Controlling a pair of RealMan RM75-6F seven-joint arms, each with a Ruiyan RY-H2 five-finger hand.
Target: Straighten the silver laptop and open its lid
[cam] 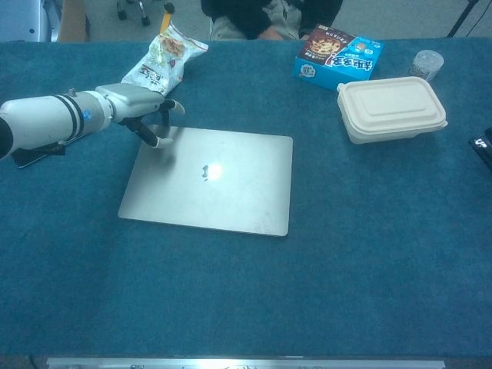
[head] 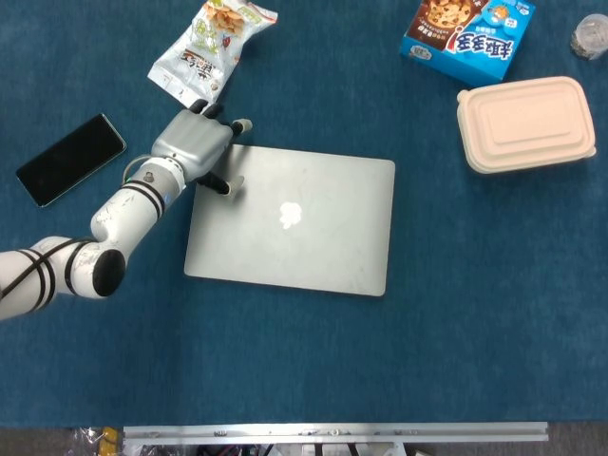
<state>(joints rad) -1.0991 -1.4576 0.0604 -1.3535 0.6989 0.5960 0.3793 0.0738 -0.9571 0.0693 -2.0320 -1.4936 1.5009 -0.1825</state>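
Observation:
The silver laptop (head: 294, 223) (cam: 211, 179) lies shut on the blue table, its lid logo facing up, its edges only slightly askew to the table's front. My left hand (head: 197, 145) (cam: 140, 108) is at the laptop's far left corner, fingers curled downward, with fingertips touching the lid's corner. It holds nothing. My right hand shows in neither view.
A snack bag (head: 211, 43) (cam: 163, 55) lies just beyond the left hand. A black phone (head: 70, 158) lies to the left. A blue cookie box (head: 467, 33) (cam: 338, 54) and a beige lidded container (head: 525, 122) (cam: 390, 108) sit at the far right.

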